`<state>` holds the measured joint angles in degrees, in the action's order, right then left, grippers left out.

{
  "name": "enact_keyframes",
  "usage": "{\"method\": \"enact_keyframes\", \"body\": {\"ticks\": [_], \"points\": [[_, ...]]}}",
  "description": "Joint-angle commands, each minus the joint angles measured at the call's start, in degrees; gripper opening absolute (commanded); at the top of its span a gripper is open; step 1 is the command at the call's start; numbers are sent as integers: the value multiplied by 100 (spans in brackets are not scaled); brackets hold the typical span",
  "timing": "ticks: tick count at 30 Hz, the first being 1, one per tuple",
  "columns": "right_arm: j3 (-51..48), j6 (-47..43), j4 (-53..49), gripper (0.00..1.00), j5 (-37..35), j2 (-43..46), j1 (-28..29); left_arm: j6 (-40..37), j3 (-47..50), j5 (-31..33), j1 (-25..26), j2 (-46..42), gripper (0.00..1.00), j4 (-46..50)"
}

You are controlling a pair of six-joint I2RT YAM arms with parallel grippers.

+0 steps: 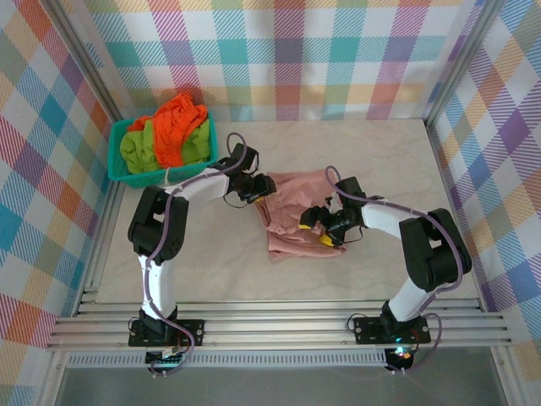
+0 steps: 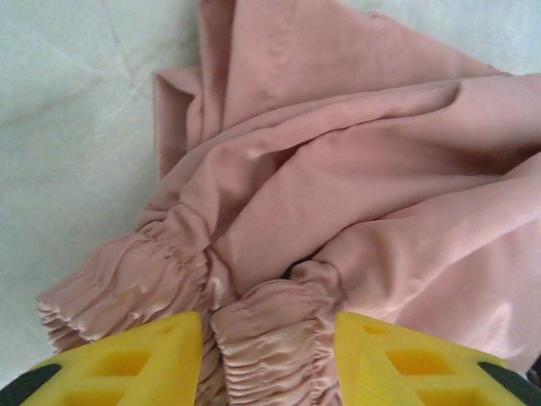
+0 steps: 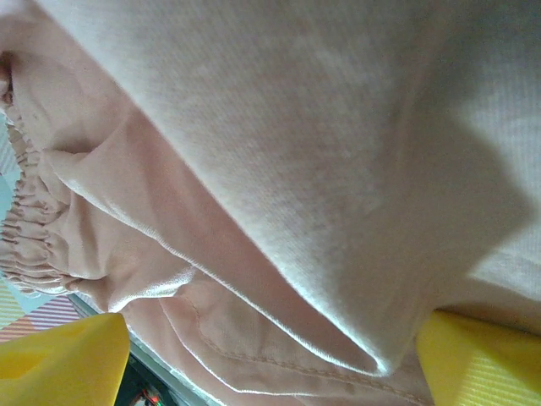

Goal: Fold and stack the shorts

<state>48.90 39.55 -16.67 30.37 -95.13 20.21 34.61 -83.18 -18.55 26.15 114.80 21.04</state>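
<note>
1. The dusty pink shorts (image 1: 292,216) lie crumpled on the desk (image 1: 211,271) between our arms.
2. Our left pincer (image 2: 269,334), half-spread, straddles the gathered waistband (image 2: 127,279); we should seat the elastic deep before clamping.
3. Our right pincer (image 1: 319,227) gapes wide over the cloth.

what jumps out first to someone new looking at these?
The crumpled pink shorts lie mid-table. The left pincer straddles their gathered waistband, and the right pincer stands wide with cloth draped across it. Next comes the teal basket in the far left corner, heaped with orange shorts and green shorts.
</note>
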Motion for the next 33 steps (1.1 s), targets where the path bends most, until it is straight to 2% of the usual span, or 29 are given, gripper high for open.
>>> {"method": "enact_keyframes", "body": {"ticks": [1, 8, 18, 24, 25, 29, 33], "points": [[-30, -226, -37, 88, -98, -246, -8, -216, -227, -43, 39, -70, 45, 485], [-6, -229, -26, 88, -58, -286, -9, -114, -389, -214, 140, 272, 39, 506], [14, -288, -65, 88, -48, -339, -13, -80, -657, -67, 356, 622, 37, 692], [32, -347, -134, 88, -66, -355, -9, -57, -728, 303, 330, 427, 3, 546], [32, -360, -157, 88, -80, -348, -9, -98, -769, 397, 309, 384, 0, 575], [1, -439, -268, 88, -123, -314, -12, -282, -943, 700, 116, 206, 0, 773], [-95, -462, -270, 88, -111, -276, -17, -423, -939, 703, -153, 197, 0, 806]]}}
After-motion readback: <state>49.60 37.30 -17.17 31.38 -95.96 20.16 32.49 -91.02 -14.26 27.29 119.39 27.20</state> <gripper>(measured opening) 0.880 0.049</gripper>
